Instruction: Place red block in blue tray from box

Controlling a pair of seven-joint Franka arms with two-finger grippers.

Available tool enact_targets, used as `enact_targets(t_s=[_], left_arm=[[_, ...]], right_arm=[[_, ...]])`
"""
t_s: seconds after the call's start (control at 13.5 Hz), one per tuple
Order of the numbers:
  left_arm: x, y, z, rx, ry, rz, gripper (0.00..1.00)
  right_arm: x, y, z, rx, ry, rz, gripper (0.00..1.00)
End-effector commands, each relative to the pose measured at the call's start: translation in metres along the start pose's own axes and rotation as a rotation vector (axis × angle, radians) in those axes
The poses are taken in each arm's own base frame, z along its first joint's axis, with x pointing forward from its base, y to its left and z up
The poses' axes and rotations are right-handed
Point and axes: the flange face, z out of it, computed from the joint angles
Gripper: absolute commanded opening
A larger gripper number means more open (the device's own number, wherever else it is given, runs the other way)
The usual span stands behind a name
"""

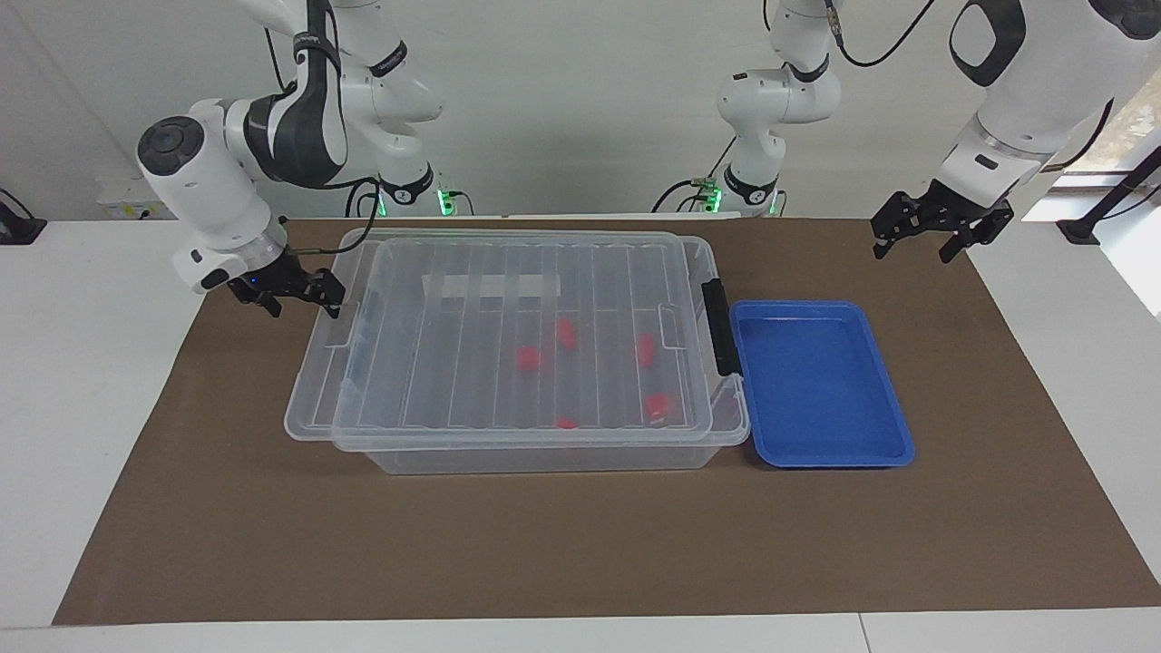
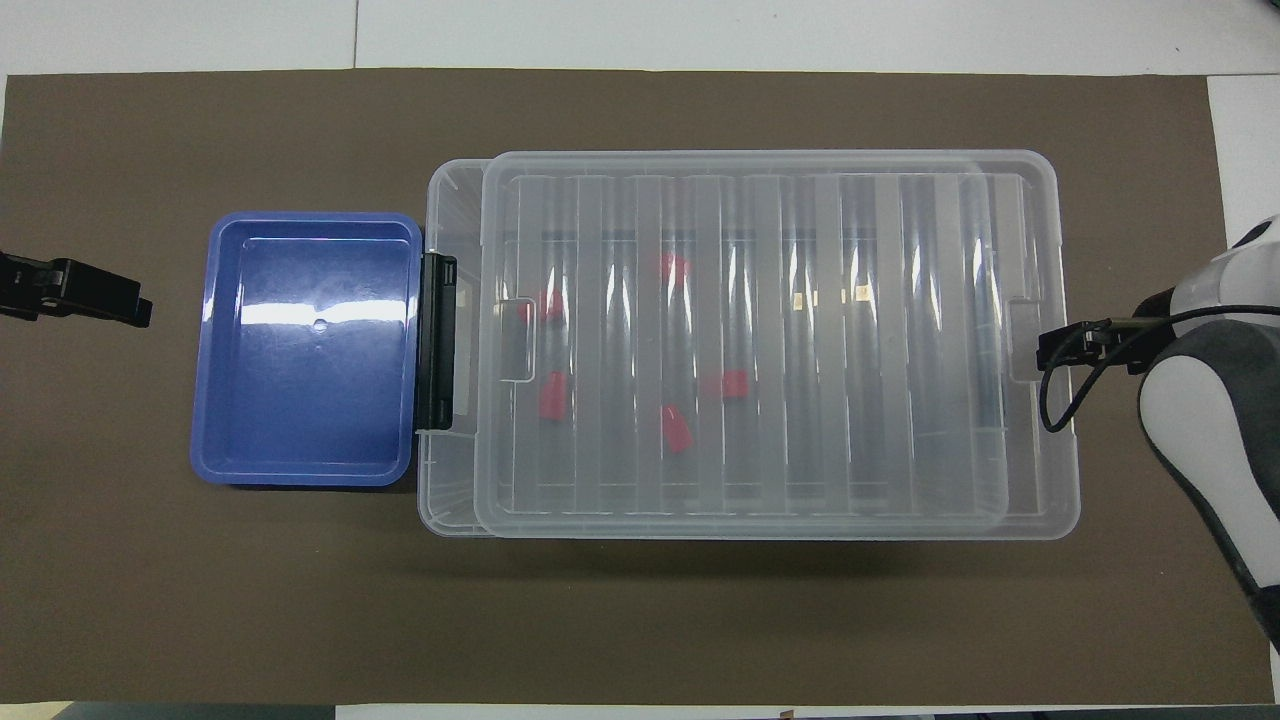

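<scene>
Relation governing the coming move: lid (image 1: 517,336) interposed between both grippers and every red block. Step in hand judged as lid removal. No transfer begun; blue tray (image 1: 821,453) bare of blocks.

1. Locate the target.
   - Five red blocks visible through the ribbed lid, all on the floor of the box (image 2: 440,500), all in the half toward the left arm's end of the table.
   - Take as reference the red block (image 2: 552,400) closest to the tray. Long axis apparently running roughly along the line from tray to box.
   - Blue tray flat on the mat (image 1: 580,544), just beside the box's end carrying the black latch (image 1: 719,326).

2. Locate the grippers.
   - Right gripper (image 1: 290,292): low, at the box's end toward the right arm's end of the table, fingers spread, gripping nothing. Just beside the lid's edge; contact not confirmable.
   - Left gripper (image 1: 939,231): raised over the mat past the tray toward the left arm's end, fingers spread, empty, waiting.

3. Check lid seating.
   - Lid lying on the box but offset toward the right arm's end, overhanging there and uncovering a strip of rim at the latch end. Judged unlatched and free to lift or slide.

4. Assign arms (judgement only).
   - Lid: right gripper, already at its edge.
   - Block and tray: left gripper, with a short carry from box to tray.
   - Risk: slipping of the smooth lid in a two-finger pinch.
</scene>
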Motion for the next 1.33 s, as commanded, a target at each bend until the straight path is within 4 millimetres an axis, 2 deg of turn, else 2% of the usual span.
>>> enact_targets(t_s=[0.0,0.22,0.3,0.44,0.59,0.89,1.03,1.26], left_arm=[[-0.006,0.007,0.0,0.0,-0.002,0.014,1.0],[-0.005,0.024,0.0,0.002,-0.001,0.043,1.0],[-0.005,0.032,0.0,0.003,0.0,0.047,1.0],[-0.007,0.068,0.011,0.006,0.02,0.02,1.0],[-0.014,0.12,0.026,0.002,0.074,-0.048,1.0],[-0.025,0.202,0.055,-0.011,0.097,-0.063,1.0],[-0.032,0.236,0.073,-0.025,0.12,-0.063,1.0],[-0.028,0.268,0.102,-0.023,0.117,-0.083,1.0]], right_arm=[[-0.007,0.019,0.002,-0.009,0.019,-0.02,1.0],[-0.007,0.037,0.0,-0.023,0.031,-0.032,1.0],[-0.008,0.048,0.0,-0.035,0.035,-0.04,1.0],[-0.009,0.065,-0.001,-0.06,0.037,-0.072,1.0],[-0.01,0.08,-0.001,-0.065,0.048,-0.093,1.0],[-0.014,0.111,-0.002,-0.072,0.065,-0.127,1.0],[-0.016,0.118,-0.003,-0.074,0.065,-0.137,1.0],[-0.018,0.129,-0.003,-0.089,0.06,-0.155,1.0]])
